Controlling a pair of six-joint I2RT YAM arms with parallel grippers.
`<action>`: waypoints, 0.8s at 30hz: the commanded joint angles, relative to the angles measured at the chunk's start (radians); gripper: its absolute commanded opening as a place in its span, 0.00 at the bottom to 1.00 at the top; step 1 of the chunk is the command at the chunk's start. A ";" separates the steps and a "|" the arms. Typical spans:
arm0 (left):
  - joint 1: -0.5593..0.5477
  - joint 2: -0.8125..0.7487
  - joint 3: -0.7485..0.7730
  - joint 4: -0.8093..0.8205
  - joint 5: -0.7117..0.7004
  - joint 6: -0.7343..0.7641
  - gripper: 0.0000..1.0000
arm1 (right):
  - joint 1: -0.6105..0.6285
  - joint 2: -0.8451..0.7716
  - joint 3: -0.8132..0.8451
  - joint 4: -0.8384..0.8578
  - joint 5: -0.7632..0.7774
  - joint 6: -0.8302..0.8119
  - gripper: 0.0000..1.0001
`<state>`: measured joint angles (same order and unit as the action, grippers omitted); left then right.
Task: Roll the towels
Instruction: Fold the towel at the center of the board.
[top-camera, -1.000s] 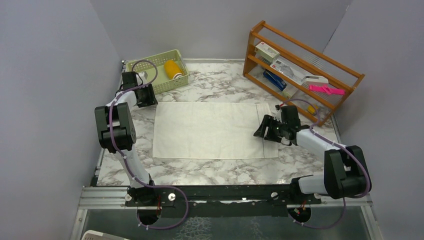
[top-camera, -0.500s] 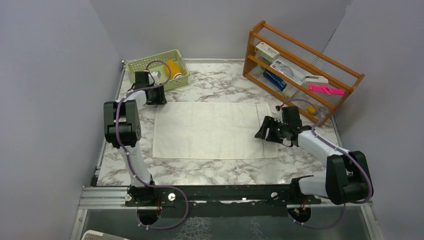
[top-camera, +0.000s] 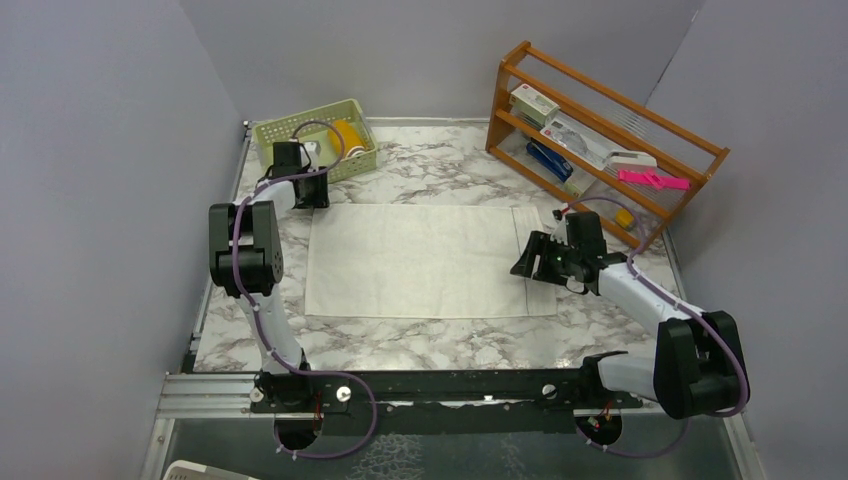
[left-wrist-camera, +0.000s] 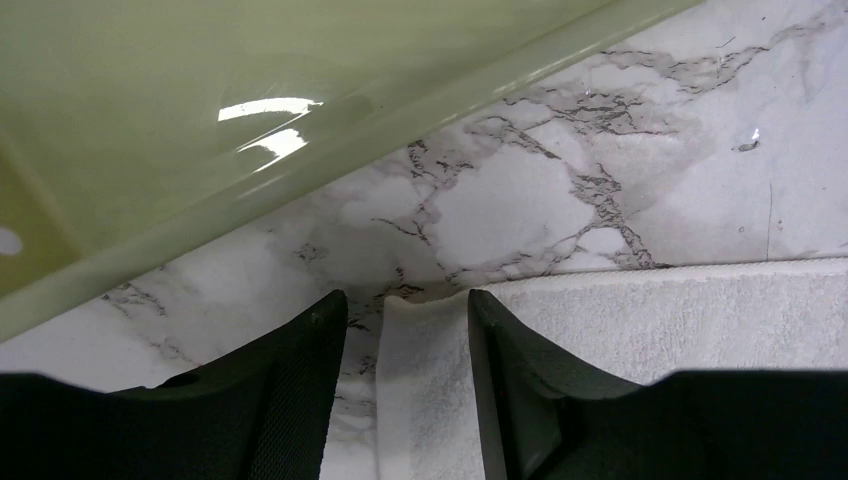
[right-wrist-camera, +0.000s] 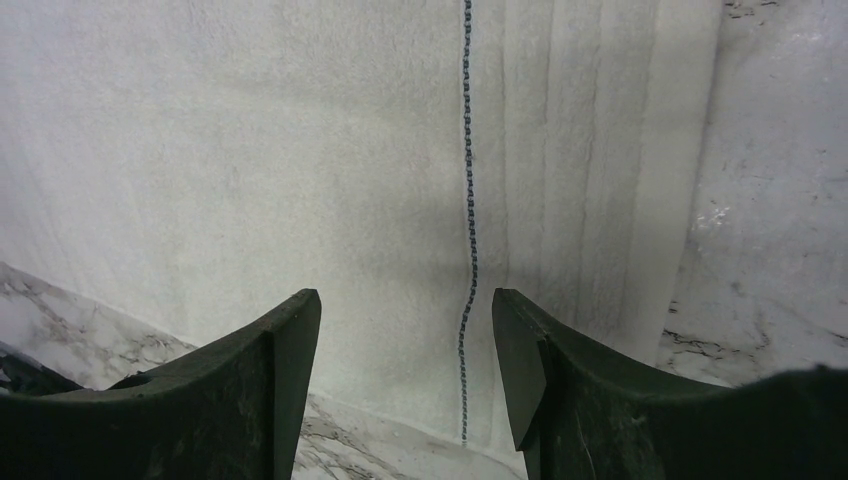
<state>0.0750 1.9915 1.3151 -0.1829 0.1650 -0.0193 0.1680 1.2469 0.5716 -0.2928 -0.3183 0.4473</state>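
Observation:
The cream-white towel (top-camera: 420, 260) lies flat and spread out on the marble table. My left gripper (top-camera: 318, 190) is open at the towel's far left corner. In the left wrist view the corner of the towel (left-wrist-camera: 430, 350) lies between the two fingers of the left gripper (left-wrist-camera: 408, 310). My right gripper (top-camera: 525, 262) is open and low over the towel's right end. In the right wrist view the right gripper (right-wrist-camera: 405, 310) is over the towel (right-wrist-camera: 300, 150) near its near edge, beside a blue stitched line (right-wrist-camera: 467, 200). The mustard-yellow towel (top-camera: 347, 135) sits rolled in the green basket (top-camera: 340, 168).
The green basket stands at the back left, right behind my left gripper; its wall (left-wrist-camera: 200, 120) fills the top of the left wrist view. A wooden rack (top-camera: 600, 140) with boxes and small items stands at the back right. Grey walls close in the table.
My left gripper moved a little right and down to the towel's far left corner, and is still moving. My right gripper has barely moved. The towel has not shifted.

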 joint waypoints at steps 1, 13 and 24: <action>0.027 -0.084 -0.034 0.019 -0.023 -0.007 0.52 | -0.008 -0.036 0.032 -0.016 0.008 -0.012 0.65; 0.066 -0.089 -0.065 0.037 0.109 -0.017 0.52 | -0.007 -0.030 0.022 -0.015 -0.038 -0.022 0.65; 0.055 -0.021 -0.070 0.034 0.072 0.000 0.49 | -0.007 -0.058 0.028 -0.035 -0.025 -0.021 0.65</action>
<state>0.1356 1.9312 1.2549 -0.1577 0.2432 -0.0406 0.1680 1.2156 0.5716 -0.3069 -0.3325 0.4397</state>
